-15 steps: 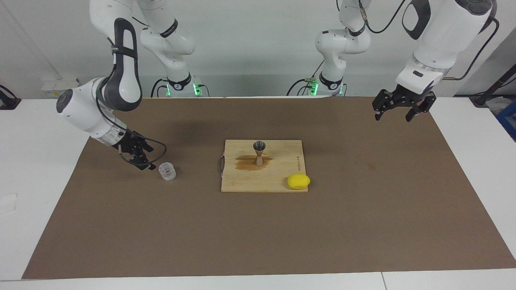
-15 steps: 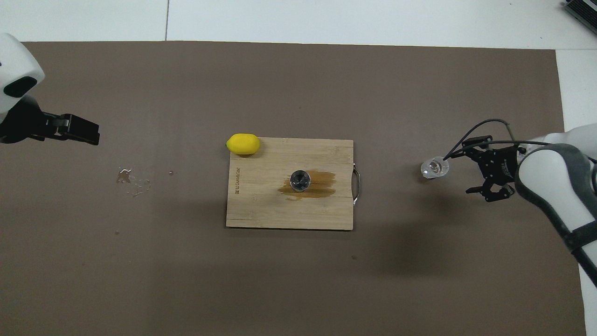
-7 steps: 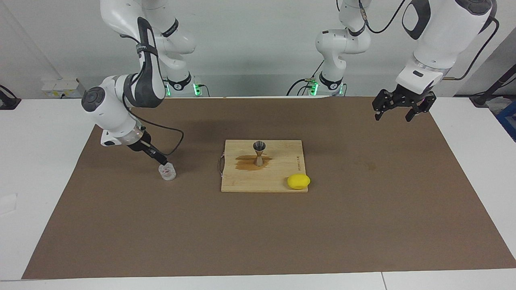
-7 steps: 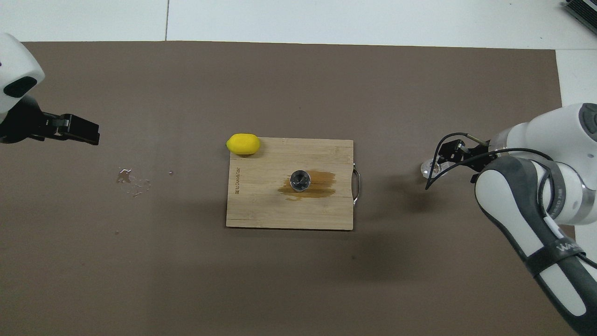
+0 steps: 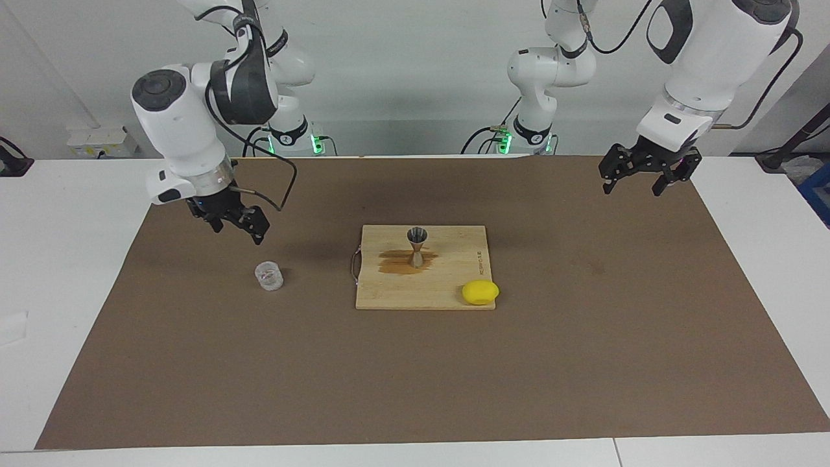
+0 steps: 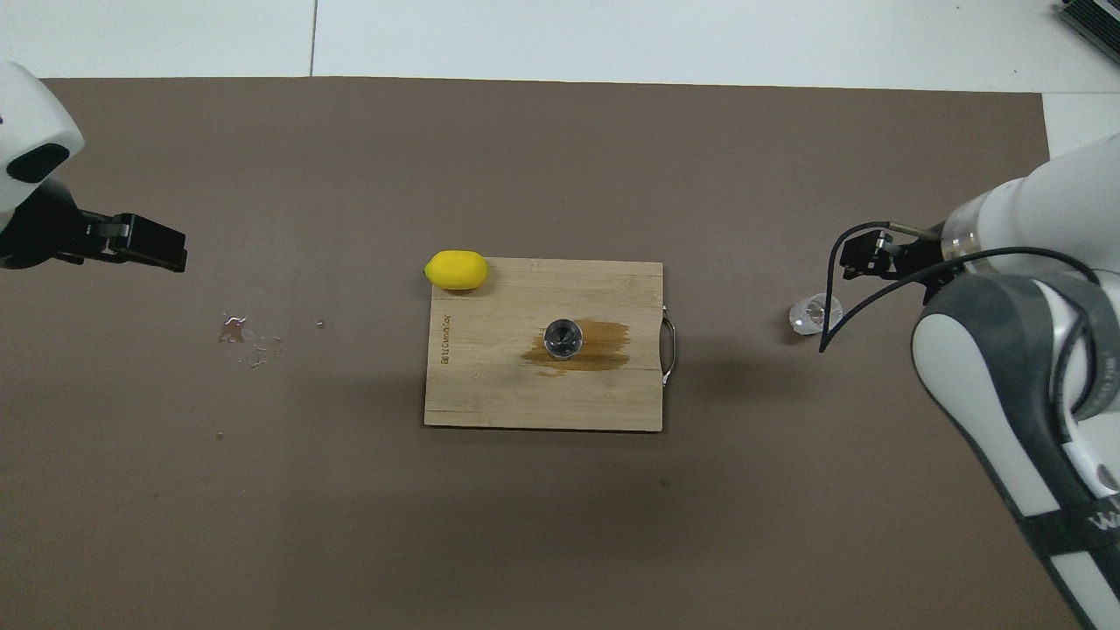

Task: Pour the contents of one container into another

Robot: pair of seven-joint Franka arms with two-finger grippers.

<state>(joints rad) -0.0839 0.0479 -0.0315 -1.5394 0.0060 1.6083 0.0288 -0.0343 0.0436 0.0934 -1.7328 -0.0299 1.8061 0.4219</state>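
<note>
The clear cup stands upright on the brown mat toward the right arm's end; it also shows in the overhead view. The metal jigger stands upright on the wooden cutting board, seen from above in the overhead view. My right gripper is open and empty, raised above the mat close to the cup and apart from it; it also shows in the overhead view. My left gripper is open and empty, and waits high over the mat's edge at the left arm's end.
A yellow lemon lies at the board's corner, farther from the robots than the jigger. A brown wet stain spreads around the jigger's foot. Water drops lie on the mat toward the left arm's end.
My right gripper was low beside the cup, then at its rim, and has risen away from it. The cup stays on the mat. The left arm has not moved.
</note>
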